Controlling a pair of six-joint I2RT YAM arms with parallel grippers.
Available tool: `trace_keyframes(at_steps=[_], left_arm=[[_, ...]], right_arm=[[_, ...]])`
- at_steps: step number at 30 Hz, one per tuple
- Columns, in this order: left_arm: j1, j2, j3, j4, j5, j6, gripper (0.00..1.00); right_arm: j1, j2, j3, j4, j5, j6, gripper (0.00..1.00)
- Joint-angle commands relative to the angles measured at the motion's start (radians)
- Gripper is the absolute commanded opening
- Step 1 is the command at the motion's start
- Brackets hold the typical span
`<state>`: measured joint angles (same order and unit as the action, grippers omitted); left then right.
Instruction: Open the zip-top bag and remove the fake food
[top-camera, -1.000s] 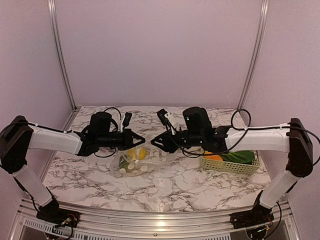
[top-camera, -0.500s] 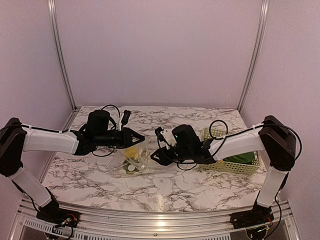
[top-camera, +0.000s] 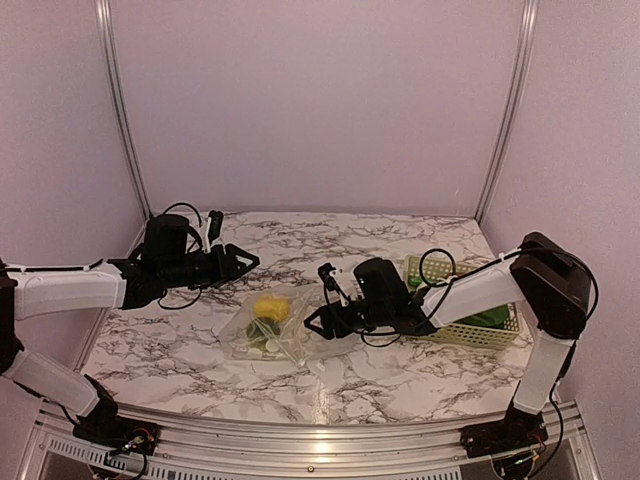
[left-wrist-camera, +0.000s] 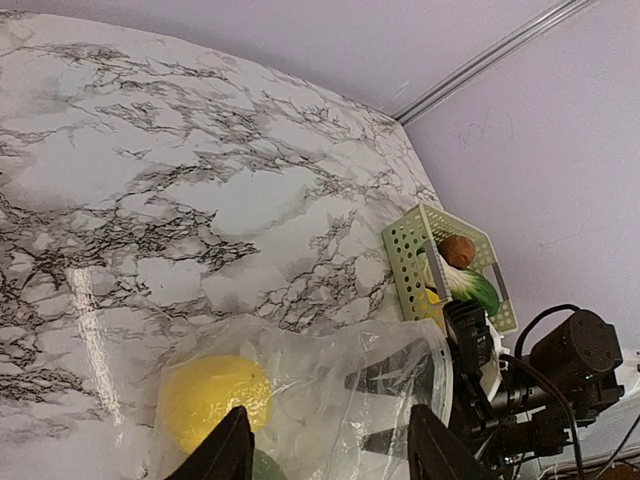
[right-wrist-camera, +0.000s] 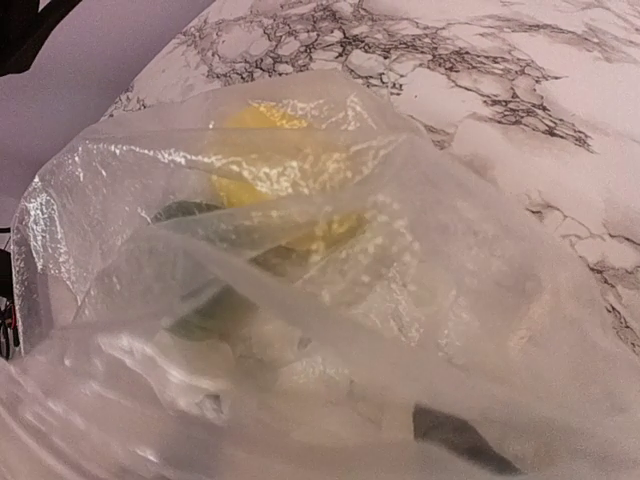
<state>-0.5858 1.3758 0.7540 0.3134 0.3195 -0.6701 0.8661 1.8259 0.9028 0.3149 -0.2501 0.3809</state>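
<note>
Clear dotted plastic zip-top bag holds yellow, green toy food — removal unfinished. Left gripper spread, empty; right gripper at bag — grip unclear.

My right gripper touches the zip-top bag at its right edge on the marble table; yellow fake food shows inside. My left gripper hovers apart, farther back.

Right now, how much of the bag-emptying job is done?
Done: a brown piece and a green piece lie in the basket. In hand: the right jaws are at the bag, grip hidden; the left jaws are open, apart. Left: a yellow piece and a green one are inside it.
</note>
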Motion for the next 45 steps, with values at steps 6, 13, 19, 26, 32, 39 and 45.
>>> trace_keyframes(at_steps=[6, 13, 19, 26, 32, 39, 45], left_arm=[[0.030, 0.013, -0.061, -0.245, -0.123, 0.047, 0.67], [0.019, 0.075, -0.117, -0.134, -0.006, 0.040, 0.67], [-0.032, 0.139, -0.139, 0.021, 0.047, -0.031, 0.45], [-0.090, 0.191, -0.073, 0.067, 0.039, -0.075, 0.13], [-0.085, 0.202, -0.058, -0.016, -0.042, -0.069, 0.00], [-0.046, 0.112, -0.092, -0.155, -0.140, -0.015, 0.00], [-0.046, 0.098, -0.114, -0.236, -0.171, 0.039, 0.29]], right_arm=[[0.001, 0.040, -0.070, 0.167, -0.089, -0.039, 0.68], [0.001, 0.087, -0.062, 0.206, -0.147, -0.068, 0.72], [0.008, 0.148, -0.025, 0.234, -0.184, -0.061, 0.73], [0.016, 0.188, 0.029, 0.243, -0.202, -0.070, 0.73], [0.017, 0.188, 0.057, 0.188, -0.170, -0.096, 0.69], [0.018, 0.176, 0.026, 0.155, -0.098, -0.117, 0.62], [0.029, 0.188, 0.009, 0.170, -0.106, -0.124, 0.61]])
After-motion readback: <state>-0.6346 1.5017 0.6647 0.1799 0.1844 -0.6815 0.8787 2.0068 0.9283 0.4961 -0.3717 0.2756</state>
